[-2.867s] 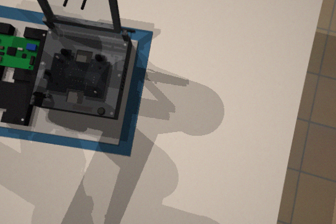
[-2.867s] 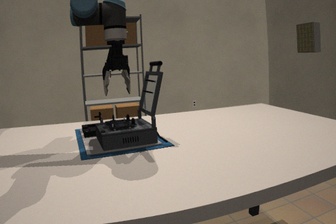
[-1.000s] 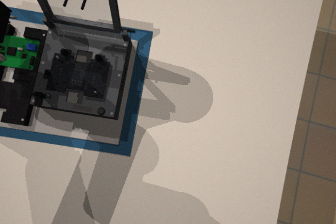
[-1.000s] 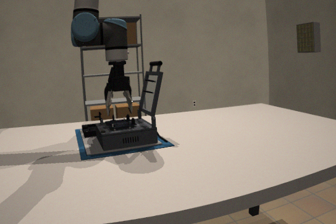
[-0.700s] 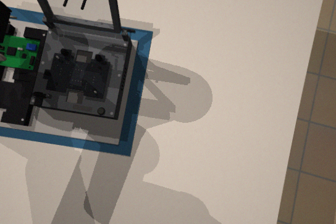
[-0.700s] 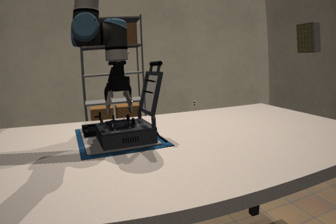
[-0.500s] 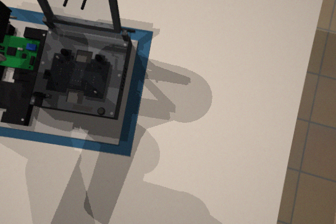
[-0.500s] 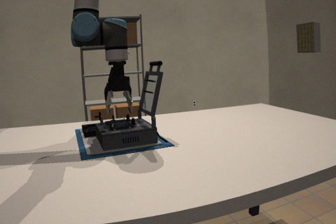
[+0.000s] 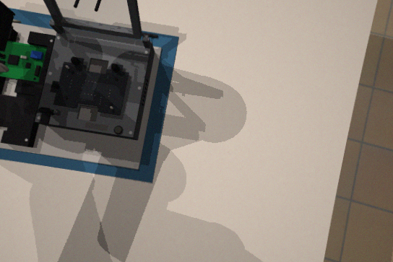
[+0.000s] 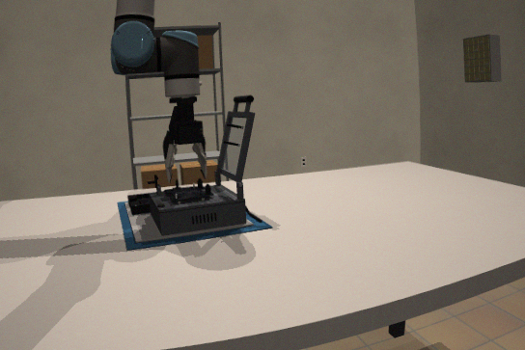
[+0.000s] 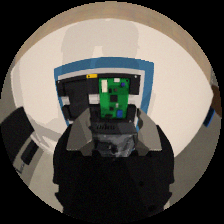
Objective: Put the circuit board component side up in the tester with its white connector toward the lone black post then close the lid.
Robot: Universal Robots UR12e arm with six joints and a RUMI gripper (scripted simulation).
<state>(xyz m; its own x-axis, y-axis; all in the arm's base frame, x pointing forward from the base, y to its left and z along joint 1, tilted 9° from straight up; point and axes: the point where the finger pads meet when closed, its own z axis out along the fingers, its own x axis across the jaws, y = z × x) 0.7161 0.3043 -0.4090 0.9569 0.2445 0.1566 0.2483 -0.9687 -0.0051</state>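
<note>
The green circuit board (image 9: pixel 22 62) (image 11: pixel 114 101) lies flat in the black tray (image 9: pixel 17 126) at the left, component side up. The grey tester (image 9: pixel 94 86) (image 10: pixel 200 217) stands beside it with its nest bare and its lid (image 9: pixel 131 3) (image 10: pixel 242 99) tilted up and open. A lone round black post (image 9: pixel 118 130) stands at the tester's near corner. My gripper (image 10: pixel 185 172) (image 11: pixel 114 108) is open and empty. It hangs above the tray and tester, apart from the board, which shows beyond the fingertips in the wrist view.
Tester and tray sit on a blue mat (image 9: pixel 155 112) (image 10: pixel 140 241) on a white table (image 9: pixel 271 112). The raised lid stands to the right of the gripper in the exterior view. A metal shelf (image 10: pixel 219 77) with boxes stands behind the table.
</note>
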